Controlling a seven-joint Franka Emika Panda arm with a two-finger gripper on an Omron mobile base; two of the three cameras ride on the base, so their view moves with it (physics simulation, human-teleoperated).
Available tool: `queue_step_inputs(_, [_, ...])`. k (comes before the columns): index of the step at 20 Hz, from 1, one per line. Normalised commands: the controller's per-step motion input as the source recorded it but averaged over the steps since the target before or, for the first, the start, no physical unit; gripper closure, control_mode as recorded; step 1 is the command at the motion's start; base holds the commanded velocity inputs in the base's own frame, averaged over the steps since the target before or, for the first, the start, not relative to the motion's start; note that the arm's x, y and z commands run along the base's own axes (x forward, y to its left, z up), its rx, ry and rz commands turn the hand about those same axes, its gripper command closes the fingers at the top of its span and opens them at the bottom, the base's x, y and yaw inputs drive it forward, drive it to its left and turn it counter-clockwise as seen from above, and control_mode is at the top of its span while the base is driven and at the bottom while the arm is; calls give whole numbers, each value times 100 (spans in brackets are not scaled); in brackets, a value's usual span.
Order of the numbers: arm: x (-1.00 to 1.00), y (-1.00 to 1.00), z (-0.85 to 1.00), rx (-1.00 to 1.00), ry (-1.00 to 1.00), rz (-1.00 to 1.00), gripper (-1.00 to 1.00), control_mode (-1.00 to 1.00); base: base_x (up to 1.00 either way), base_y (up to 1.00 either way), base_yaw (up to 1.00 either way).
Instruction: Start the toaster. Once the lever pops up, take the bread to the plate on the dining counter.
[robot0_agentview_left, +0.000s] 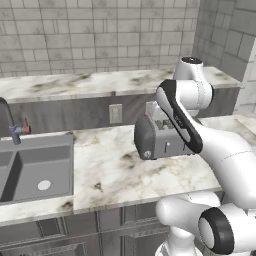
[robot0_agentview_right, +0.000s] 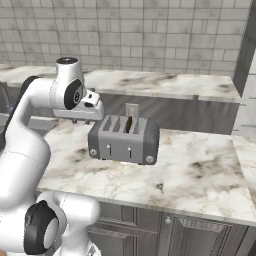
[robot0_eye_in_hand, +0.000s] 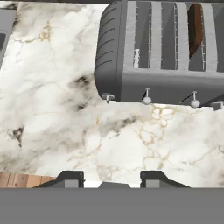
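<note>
The grey toaster (robot0_agentview_right: 125, 139) stands on the marble worktop (robot0_agentview_right: 200, 170), its slots facing up. The dark brown bread (robot0_agentview_right: 130, 123) sits upright in one slot, also seen as a brown slice (robot0_eye_in_hand: 195, 27) in the hand view. Small levers (robot0_eye_in_hand: 147, 99) stick out of the toaster's (robot0_eye_in_hand: 166, 57) long side. My gripper (robot0_eye_in_hand: 113, 179) hovers over the bare worktop beside the toaster, open with nothing between its fingertips. My hand (robot0_agentview_right: 86, 107) hangs at the toaster's left end, higher than its top. The plate and the dining counter are out of view.
A grey sink (robot0_agentview_left: 35, 167) with a faucet (robot0_agentview_left: 15, 130) is set into the worktop left of the toaster (robot0_agentview_left: 157, 137). Behind runs a raised marble ledge (robot0_agentview_left: 90, 84) over a grey panel with an outlet (robot0_agentview_left: 115, 113), then a tiled wall.
</note>
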Motion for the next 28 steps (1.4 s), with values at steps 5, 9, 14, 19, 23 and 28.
queue_step_inputs(5, [-4,-22,0,0,0,0,-100,-100,0,0,0])
queue_step_inputs(9, [-2,-50,-3,0,0,0,-100,-100,0,0,0])
queue_step_inputs(14, [0,-61,-8,0,0,3,-100,-100,0,0,0])
queue_step_inputs(19, [0,-57,-20,0,0,5,-100,-100,0,0,0])
queue_step_inputs(23, [4,-29,-34,0,0,2,-100,-100,0,0,0])
queue_step_inputs(28, [9,-17,-41,0,-3,2,-100,-100,0,0,0])
